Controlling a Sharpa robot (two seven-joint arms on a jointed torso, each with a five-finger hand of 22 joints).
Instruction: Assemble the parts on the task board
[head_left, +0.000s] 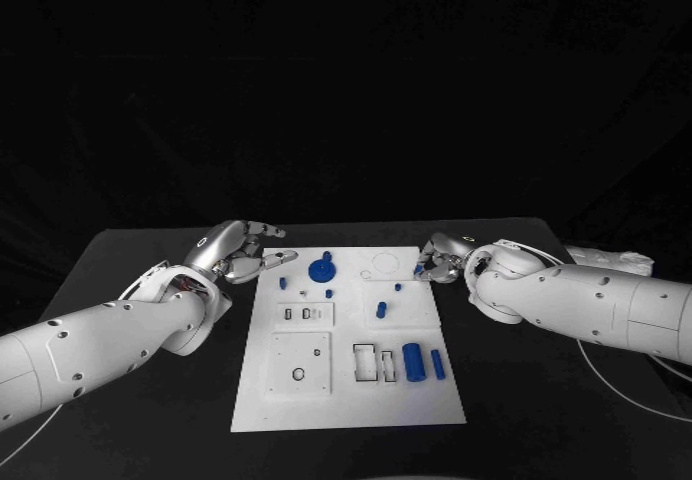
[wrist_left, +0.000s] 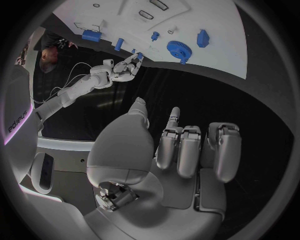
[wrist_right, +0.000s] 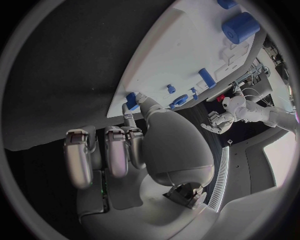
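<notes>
Both hands flanked the task board (head_left: 346, 400): left hand (head_left: 238, 255) spread, empty; right hand (head_left: 440, 262) pinching a small blue part (wrist_right: 131, 99). Lowering it squarely over its seat appeared advisable.

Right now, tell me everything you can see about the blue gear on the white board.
The blue gear is a round, toothed piece that looks like matte plastic, with a small blue stub beside its rim in the left wrist view. It sits on the far part of the task board, left of the middle. Whether it lies loose or is seated on a peg cannot be told. Nothing holds it: the left hand hovers at the board's left edge beside it, apart from it.
</notes>
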